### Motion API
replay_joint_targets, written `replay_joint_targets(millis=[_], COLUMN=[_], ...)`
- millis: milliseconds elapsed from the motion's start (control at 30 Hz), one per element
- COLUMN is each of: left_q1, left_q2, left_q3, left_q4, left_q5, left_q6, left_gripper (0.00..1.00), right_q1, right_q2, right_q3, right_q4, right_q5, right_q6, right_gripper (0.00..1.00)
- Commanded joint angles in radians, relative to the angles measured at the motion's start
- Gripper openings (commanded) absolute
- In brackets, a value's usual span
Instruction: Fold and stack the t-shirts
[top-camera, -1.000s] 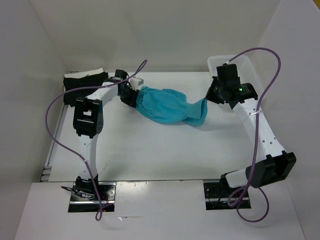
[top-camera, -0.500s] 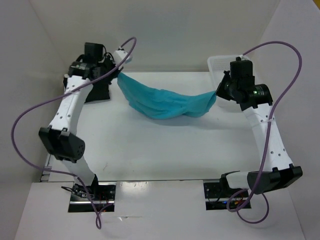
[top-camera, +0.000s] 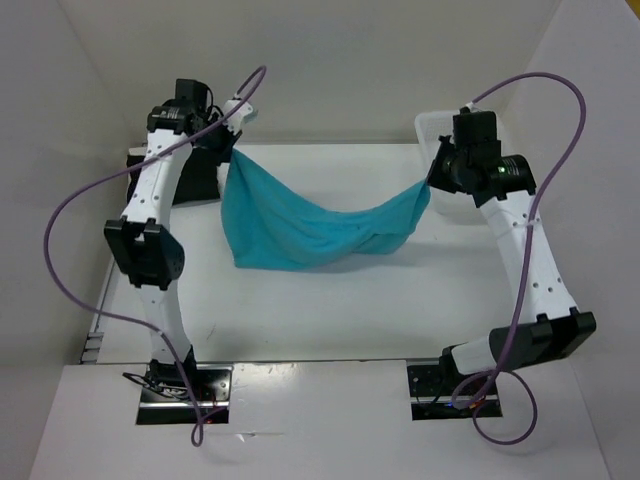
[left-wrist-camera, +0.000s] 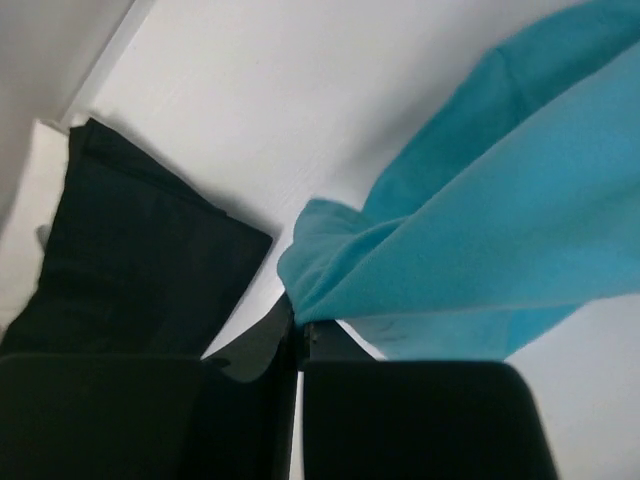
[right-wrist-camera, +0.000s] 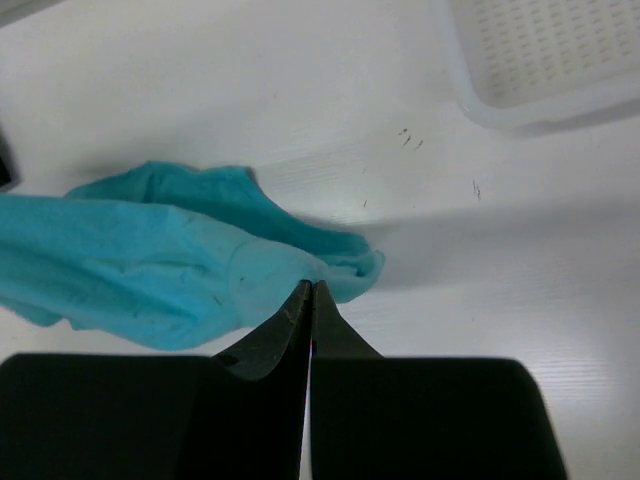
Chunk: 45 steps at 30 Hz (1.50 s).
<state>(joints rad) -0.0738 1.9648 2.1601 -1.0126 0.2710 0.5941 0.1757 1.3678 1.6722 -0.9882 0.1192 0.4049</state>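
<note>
Lying folded at far left is the black shirt (left-wrist-camera: 130, 250). Just beside it, the left gripper (top-camera: 228, 150) is clamped on one end of the turquoise shirt (top-camera: 300, 225), which sags between the arms. The right gripper (top-camera: 432, 180) is clamped on the other end, near the basket (top-camera: 440, 125).

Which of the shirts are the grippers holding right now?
The turquoise t-shirt: it hangs between the left gripper and right gripper, both shut on it. The black t-shirt lies folded.
</note>
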Motion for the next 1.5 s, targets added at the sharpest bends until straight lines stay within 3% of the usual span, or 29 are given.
replay_joint_targets(millis=[0, 67, 100, 167, 233, 300, 400, 433, 500, 600, 800, 833, 967, 1000, 1067, 1100, 1133, 1167, 1233, 1367, 1467], left_q1=[0.049, 0.064, 0.078, 0.078, 0.065, 0.055, 0.055, 0.055, 0.055, 0.055, 0.065, 0.065, 0.005, -0.004, -0.014, -0.023, -0.023, -0.023, -0.001, -0.012, -0.012], left_q2=[0.084, 0.204, 0.253, 0.356, 0.368, 0.368, 0.466, 0.500, 0.589, 0.620, 0.531, 0.516, 0.366, 0.323, 0.144, 0.084, 0.028, -0.060, -0.118, -0.211, -0.221], left_q3=[0.272, 0.485, 0.761, 0.952, 0.946, 0.878, 0.819, 0.833, 0.886, 0.912, 0.871, 0.844, 0.446, 0.238, -0.002, -0.105, -0.250, -0.290, -0.322, -0.350, -0.339], left_q4=[-0.026, -0.113, -0.153, -0.207, -0.216, -0.216, -0.216, -0.228, -0.228, -0.228, -0.289, -0.290, -0.256, -0.168, -0.011, 0.138, 0.197, 0.268, 0.286, 0.248, 0.203], left_q5=[0.040, 0.040, 0.040, 0.040, 0.043, 0.159, 0.195, 0.168, 0.090, 0.053, 0.177, 0.201, 0.226, 0.237, 0.247, 0.247, 0.263, 0.278, 0.356, 0.544, 0.579], left_q6=[-0.121, -0.143, -0.152, -0.152, -0.128, -0.128, -0.128, -0.128, -0.167, -0.186, -0.136, -0.126, -0.005, -0.005, -0.017, -0.017, -0.030, -0.040, -0.097, -0.113, -0.103], left_gripper=[0.00, 0.00, 0.00, 0.00, 0.00, 0.05, 0.44, 0.69, 0.83, 0.94, 0.96, 1.00, 1.00, 1.00, 1.00, 1.00, 1.00, 1.00, 1.00, 1.00, 1.00], right_q1=[-0.005, -0.005, -0.005, -0.005, -0.005, -0.005, -0.005, -0.005, -0.005, -0.005, 0.033, 0.057, 0.148, 0.172, 0.229, 0.248, 0.270, 0.400, 0.467, 0.467, 0.492], right_q2=[0.045, 0.079, 0.088, 0.108, 0.108, 0.117, 0.117, 0.117, 0.108, 0.108, 0.086, 0.086, 0.106, 0.122, 0.166, 0.263, 0.319, 0.330, 0.330, 0.396, 0.451], right_q3=[0.119, 0.174, 0.229, 0.260, 0.261, 0.229, 0.172, 0.156, 0.132, 0.118, 0.142, 0.173, 0.315, 0.366, 0.628, 0.776, 1.131, 1.212, 1.314, 1.289, 1.288], right_q4=[0.033, 0.008, -0.001, -0.012, -0.012, -0.003, 0.028, 0.048, 0.057, 0.057, 0.057, 0.046, 0.004, -0.030, -0.096, -0.209, -0.258, -0.242, -0.164, -0.173, -0.173], right_q5=[-0.001, -0.001, -0.001, -0.001, -0.027, -0.059, -0.107, -0.119, -0.141, -0.141, -0.174, -0.174, -0.141, -0.122, -0.087, -0.078, -0.064, 0.051, 0.063, 0.057, 0.005], right_q6=[-0.032, -0.044, -0.054, -0.054, -0.063, -0.063, -0.051, -0.041, -0.032, -0.011, -0.001, -0.001, -0.001, -0.001, -0.001, -0.001, -0.011, 0.009, -0.063, -0.063, -0.074], right_gripper=[0.00, 0.00, 0.00, 0.00, 0.00, 0.00, 0.00, 0.00, 0.00, 0.00, 0.00, 0.00, 0.00, 0.00, 0.00, 0.00, 0.00, 0.00, 0.00, 0.00, 0.00])
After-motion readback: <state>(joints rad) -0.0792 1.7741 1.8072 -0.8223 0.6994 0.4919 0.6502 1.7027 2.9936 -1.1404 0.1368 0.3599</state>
